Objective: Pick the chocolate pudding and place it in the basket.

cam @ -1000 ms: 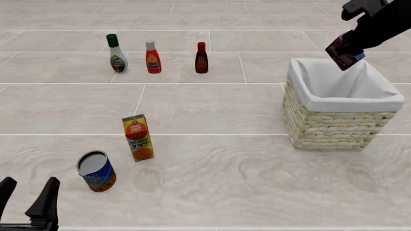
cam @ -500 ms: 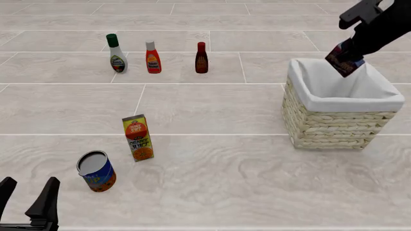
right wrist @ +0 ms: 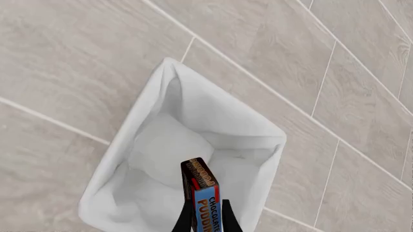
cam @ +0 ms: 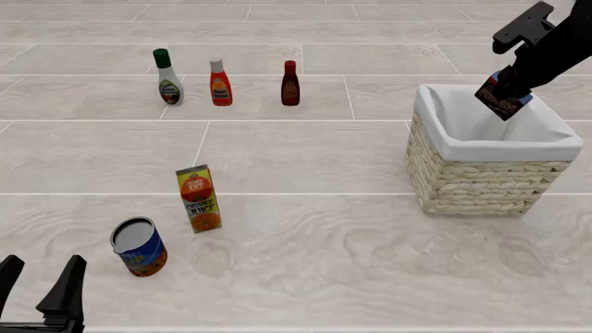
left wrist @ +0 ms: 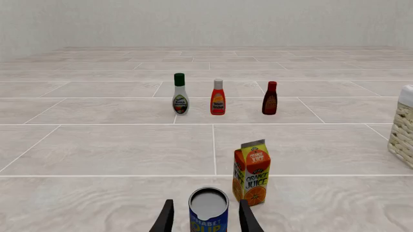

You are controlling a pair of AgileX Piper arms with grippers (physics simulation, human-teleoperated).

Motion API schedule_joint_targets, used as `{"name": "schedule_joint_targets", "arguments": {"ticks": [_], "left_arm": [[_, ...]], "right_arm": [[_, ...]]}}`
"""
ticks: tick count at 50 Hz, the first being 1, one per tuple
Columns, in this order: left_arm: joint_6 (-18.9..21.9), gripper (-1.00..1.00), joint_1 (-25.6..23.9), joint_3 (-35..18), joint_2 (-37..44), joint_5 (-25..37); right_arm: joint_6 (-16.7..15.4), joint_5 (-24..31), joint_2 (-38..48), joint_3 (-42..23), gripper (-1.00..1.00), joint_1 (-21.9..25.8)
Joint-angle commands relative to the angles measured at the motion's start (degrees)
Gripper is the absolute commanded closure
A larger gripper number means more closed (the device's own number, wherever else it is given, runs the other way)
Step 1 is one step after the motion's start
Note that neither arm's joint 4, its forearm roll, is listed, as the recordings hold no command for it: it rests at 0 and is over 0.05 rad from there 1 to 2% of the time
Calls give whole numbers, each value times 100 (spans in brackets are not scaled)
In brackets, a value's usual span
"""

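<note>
- Basket (cam: 481, 177), near the table's right edge, white liner open.
- Right gripper (cam: 507, 89), jaws clamped on the pudding (cam: 503, 100), hangs above the basket's middle.
- Left gripper (cam: 39, 291), jaws wide, at the near-left corner, just short of a can (cam: 138, 247).

The front view looks forward and down from high on the arms' side over the pale grey tiled desk (cam: 306, 152), wide enough to hold the three bottles near the far edge and the large square pale-straw wicker basket with a white cloth liner (cam: 490, 156) toward the right edge. The left wrist view sits low near the desk's near-left corner, facing level toward the far edge, sharing the tall orange juice carton (left wrist: 251, 172) and blue-labelled can (left wrist: 208, 211). The right wrist view looks almost straight down, close above the basket (right wrist: 187, 159) also in front view.
</note>
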Motion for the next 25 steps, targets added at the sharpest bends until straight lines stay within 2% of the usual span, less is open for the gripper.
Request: {"name": "schedule_joint_targets", "arguments": {"ticks": [1, 25], "left_arm": [[2, -100, -1, -5, -7, 11], [2, -100, 0, -5, -7, 11]], "right_arm": [[17, -31, 94, -76, 100, -14], [87, -125, 544, -251, 100, 97]]}}
